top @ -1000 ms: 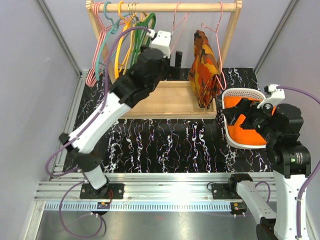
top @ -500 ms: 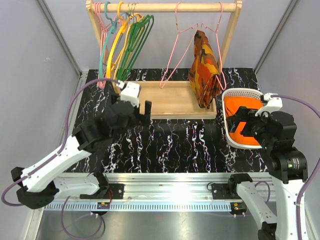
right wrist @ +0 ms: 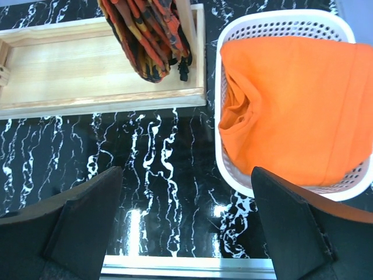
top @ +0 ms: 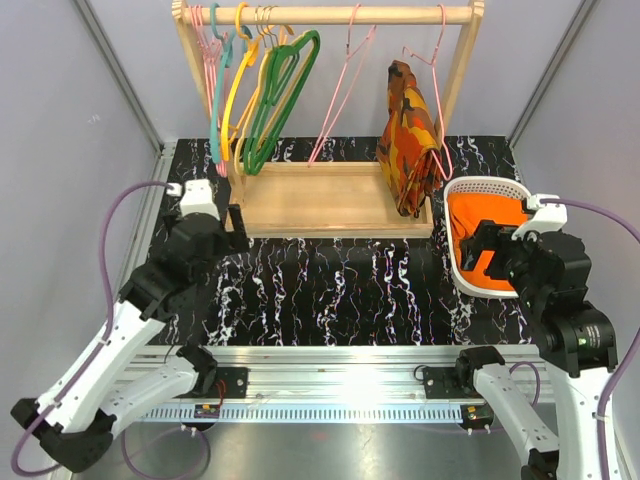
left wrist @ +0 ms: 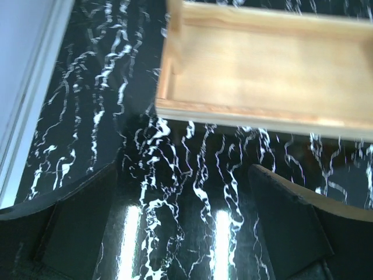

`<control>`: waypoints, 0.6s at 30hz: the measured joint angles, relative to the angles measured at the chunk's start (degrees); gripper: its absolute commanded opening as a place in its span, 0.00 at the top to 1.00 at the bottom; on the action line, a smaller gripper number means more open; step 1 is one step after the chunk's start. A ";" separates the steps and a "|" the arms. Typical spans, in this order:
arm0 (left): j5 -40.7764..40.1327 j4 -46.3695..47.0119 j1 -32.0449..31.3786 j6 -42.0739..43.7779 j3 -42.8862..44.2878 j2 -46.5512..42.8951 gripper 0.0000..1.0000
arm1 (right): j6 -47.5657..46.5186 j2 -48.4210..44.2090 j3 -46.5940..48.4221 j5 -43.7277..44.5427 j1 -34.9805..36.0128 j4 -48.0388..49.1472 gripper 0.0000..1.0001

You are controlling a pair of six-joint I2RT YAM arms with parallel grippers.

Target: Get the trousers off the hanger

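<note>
The plain orange trousers (top: 478,218) (right wrist: 297,111) lie bunched in the white basket (top: 455,260) (right wrist: 220,125) at the right, off any hanger. The pale-pink wire hanger (top: 335,105) hangs bare and tilted on the wooden rod, between the green hangers and the camouflage garment. My left gripper (top: 234,228) (left wrist: 183,170) is open and holds nothing; it hovers over the black marbled table just in front of the wooden tray's left corner. My right gripper (top: 482,256) (right wrist: 186,172) is open too, above the basket's near-left edge, with no cloth between its fingers.
A wooden rack (top: 330,14) stands on a wooden tray (top: 330,205) (left wrist: 262,76) (right wrist: 87,67). Pink, teal, yellow and green hangers (top: 255,95) crowd its left end. A camouflage garment (top: 408,140) (right wrist: 148,35) hangs on another pink hanger at the right. Grey walls close in on both sides.
My left arm has drawn back from the rack, down and to the left over the table, with its jaws opening fully. The pink hanger swings free. The right gripper backed slightly off the basket.
</note>
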 measured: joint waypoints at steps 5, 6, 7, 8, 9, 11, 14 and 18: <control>0.00 0.61 5.42 0.22 -0.48 -6.38 0.01 | -0.04 -1.40 0.20 2.54 1.51 -1.18 0.01; -0.37 0.48 5.46 0.39 -0.48 -7.58 0.01 | -0.04 -1.40 0.42 2.58 1.57 -1.55 0.01; -0.63 0.37 5.51 0.59 -0.55 -9.01 0.01 | -0.02 -1.38 0.66 2.60 1.62 -1.95 0.01; -0.81 0.50 5.51 0.90 -0.92 -10.32 0.01 | -0.02 -1.38 0.92 2.60 1.62 -2.25 0.00; -0.92 0.57 5.53 1.01 -1.55 -11.82 0.01 | -0.02 -1.44 1.27 2.67 1.62 -2.58 0.00; -0.92 0.44 5.60 1.38 -3.15 -14.40 0.01 | -0.04 -1.70 1.88 2.99 1.62 -3.19 0.01; -0.94 -0.17 5.64 1.84 -5.01 -16.44 0.01 | -0.17 -2.27 2.21 3.82 1.68 -3.72 0.00; -0.96 -0.20 5.66 2.08 -7.98 -17.40 0.01 | -1.81 -2.84 2.19 7.06 3.43 -3.85 0.01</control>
